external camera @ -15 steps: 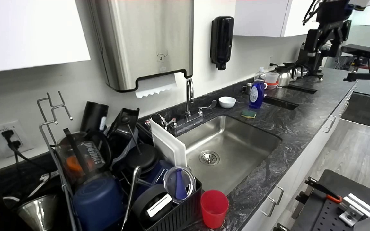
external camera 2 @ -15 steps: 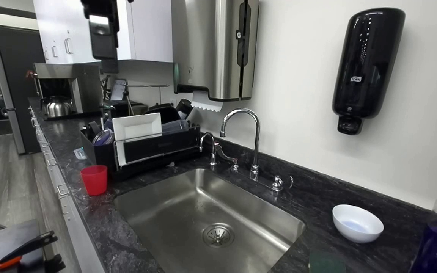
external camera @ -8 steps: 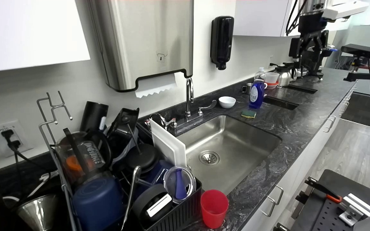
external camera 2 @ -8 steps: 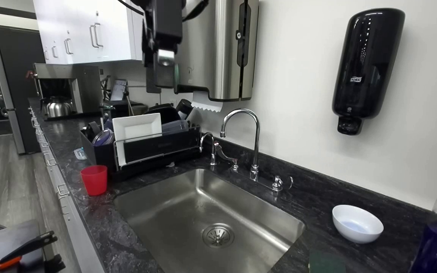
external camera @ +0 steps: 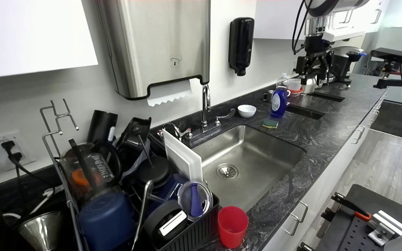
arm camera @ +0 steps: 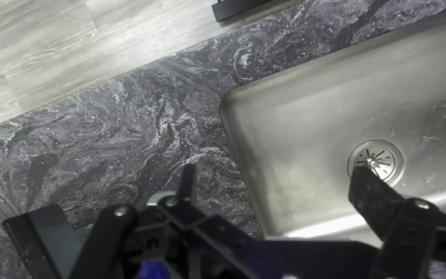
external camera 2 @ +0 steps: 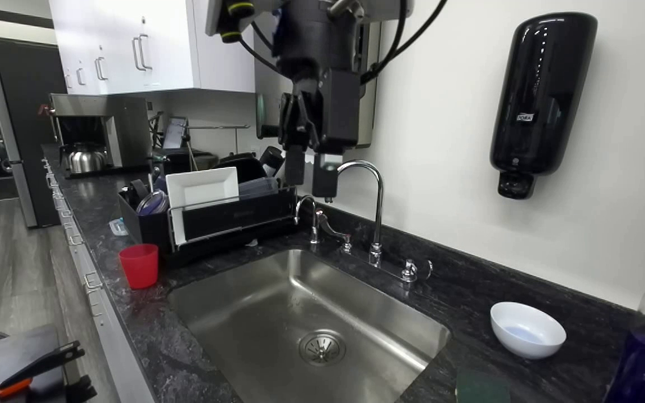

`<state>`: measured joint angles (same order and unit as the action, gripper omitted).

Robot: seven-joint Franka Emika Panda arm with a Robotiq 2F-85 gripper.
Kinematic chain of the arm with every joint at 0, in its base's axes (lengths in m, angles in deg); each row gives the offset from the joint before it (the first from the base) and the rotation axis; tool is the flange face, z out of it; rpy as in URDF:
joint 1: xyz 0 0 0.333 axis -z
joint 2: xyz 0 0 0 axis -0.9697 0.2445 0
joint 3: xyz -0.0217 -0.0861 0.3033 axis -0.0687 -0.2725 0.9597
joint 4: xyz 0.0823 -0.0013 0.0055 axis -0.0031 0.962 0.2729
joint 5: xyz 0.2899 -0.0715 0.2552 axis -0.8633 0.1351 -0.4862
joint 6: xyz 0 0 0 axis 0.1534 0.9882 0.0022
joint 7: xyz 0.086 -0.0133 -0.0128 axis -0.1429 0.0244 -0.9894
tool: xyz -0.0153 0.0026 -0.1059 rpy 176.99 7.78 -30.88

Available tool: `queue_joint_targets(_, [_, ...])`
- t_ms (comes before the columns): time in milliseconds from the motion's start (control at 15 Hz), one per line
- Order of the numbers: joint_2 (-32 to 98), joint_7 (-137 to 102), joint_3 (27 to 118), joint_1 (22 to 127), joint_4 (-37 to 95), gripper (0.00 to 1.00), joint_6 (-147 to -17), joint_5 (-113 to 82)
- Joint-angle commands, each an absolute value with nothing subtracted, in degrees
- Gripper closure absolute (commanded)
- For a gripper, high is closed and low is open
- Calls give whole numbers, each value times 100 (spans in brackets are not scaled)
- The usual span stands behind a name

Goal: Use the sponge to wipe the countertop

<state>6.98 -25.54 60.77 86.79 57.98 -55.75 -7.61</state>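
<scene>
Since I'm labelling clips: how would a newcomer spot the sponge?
In an exterior view, find the sink. On the countertop just beyond its far edge, the sponge lies near the white bowl and blue bottle. Unlike them, it is flat, green over yellow.

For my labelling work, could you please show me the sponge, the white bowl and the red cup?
Sponge point(external camera: 270, 123), in an exterior view: its green top.
White bowl point(external camera 2: 526, 332), in an exterior view: its inside.
Red cup point(external camera 2: 140, 268), in an exterior view: its outer wall.
</scene>
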Motion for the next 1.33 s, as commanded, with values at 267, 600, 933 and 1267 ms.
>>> queue_joint_targets(267, [2029, -2678, 5993, 8933, 4747, 0, -5709, -1168])
queue_joint_targets(600, [1925, -2636, 6035, 8931, 4912, 0, -5796, -1079])
queue_joint_targets(933, [1915, -2636, 6036, 8931, 4913, 0, -5796, -1079])
queue_joint_targets(1267, [2377, -2842, 6023, 8985, 4600, 0, -5963, -1196])
